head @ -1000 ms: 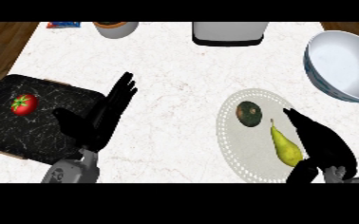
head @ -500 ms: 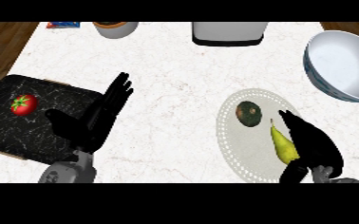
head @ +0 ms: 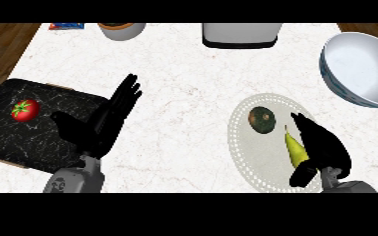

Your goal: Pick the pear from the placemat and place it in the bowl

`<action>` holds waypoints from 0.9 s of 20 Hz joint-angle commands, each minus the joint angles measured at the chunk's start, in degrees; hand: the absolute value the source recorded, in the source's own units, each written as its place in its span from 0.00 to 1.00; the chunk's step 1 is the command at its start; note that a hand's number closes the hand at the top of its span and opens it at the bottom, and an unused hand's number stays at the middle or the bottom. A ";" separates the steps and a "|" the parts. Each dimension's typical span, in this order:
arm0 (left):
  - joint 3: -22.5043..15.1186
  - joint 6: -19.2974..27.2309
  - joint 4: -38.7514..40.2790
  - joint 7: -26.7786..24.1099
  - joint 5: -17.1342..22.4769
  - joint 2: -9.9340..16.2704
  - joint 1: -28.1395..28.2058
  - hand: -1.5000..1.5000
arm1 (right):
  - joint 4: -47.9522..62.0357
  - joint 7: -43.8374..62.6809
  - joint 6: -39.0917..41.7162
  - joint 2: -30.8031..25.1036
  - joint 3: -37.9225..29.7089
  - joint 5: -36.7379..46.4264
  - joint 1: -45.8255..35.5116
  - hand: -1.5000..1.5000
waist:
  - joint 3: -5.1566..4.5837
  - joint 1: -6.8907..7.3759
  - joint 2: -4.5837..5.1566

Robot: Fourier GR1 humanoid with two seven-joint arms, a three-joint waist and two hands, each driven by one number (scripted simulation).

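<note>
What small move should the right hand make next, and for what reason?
Probably curl the right hand round the yellow-green pear. The hand lies right beside the pear on the round pale placemat, its fingers not yet closed on it, and the large white bowl holds nothing.

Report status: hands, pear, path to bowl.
Right robot hand open, alongside pear on placemat. Left robot hand open, resting. Bowl up-right; nothing between.
</note>
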 commanded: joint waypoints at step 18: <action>1.91 -1.67 -2.33 1.55 -3.00 -2.99 1.46 0.50 | 6.61 -17.52 -7.27 2.33 -4.10 8.43 3.25 1.00 | 0.00 -0.05 -0.03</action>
